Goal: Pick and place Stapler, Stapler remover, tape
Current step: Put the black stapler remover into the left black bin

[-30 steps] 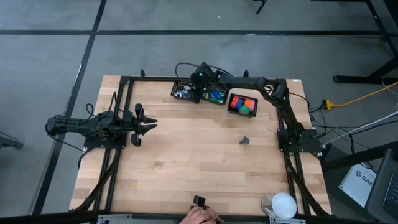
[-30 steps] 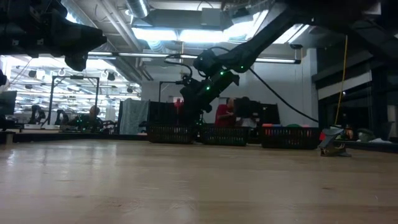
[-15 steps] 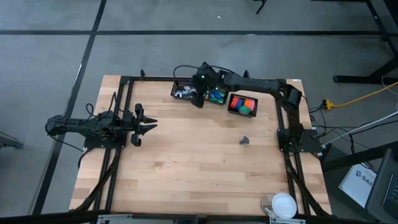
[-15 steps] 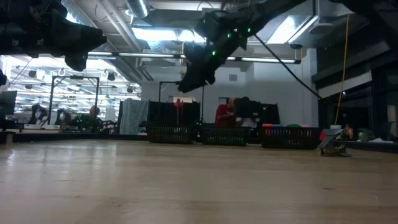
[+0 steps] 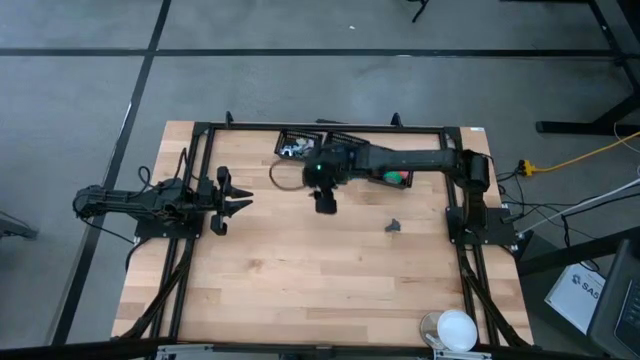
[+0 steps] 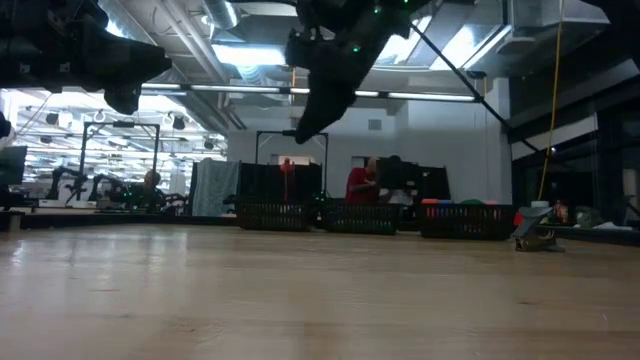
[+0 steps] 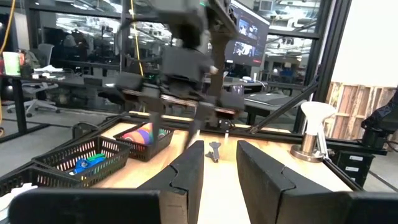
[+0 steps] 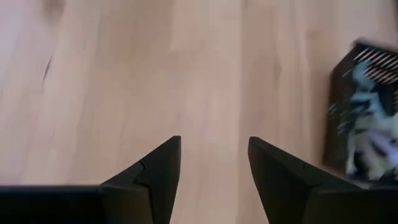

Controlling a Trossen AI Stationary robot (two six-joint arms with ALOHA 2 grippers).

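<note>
Your right claw (image 5: 325, 203) hangs in the air over the wooden table (image 5: 300, 270), just in front of the row of black baskets at the far edge. Its two dark fingers (image 8: 155, 171) stand apart with a gap between them, and you can see bare wood through that gap, so it holds nothing. Beside it in the right wrist view sits the end basket (image 8: 367, 112) with pale bits inside, too blurry to name. Your left claw (image 5: 235, 203) waits at the left side of the table, high and level, pointing toward the middle. Its fingers (image 7: 186, 177) are a little apart and hold nothing too. From the left wrist view you see one basket (image 7: 84, 160) with small blue and green chunky pieces, the tape (image 7: 87, 163), and next to it another basket (image 7: 146, 138) with bright orange, pink and purple pieces. A small dark thing (image 5: 394, 226) lies alone on the table, toward the right side, well apart from both claws. A white round stand (image 5: 456, 329) sits at the near right corner.
</note>
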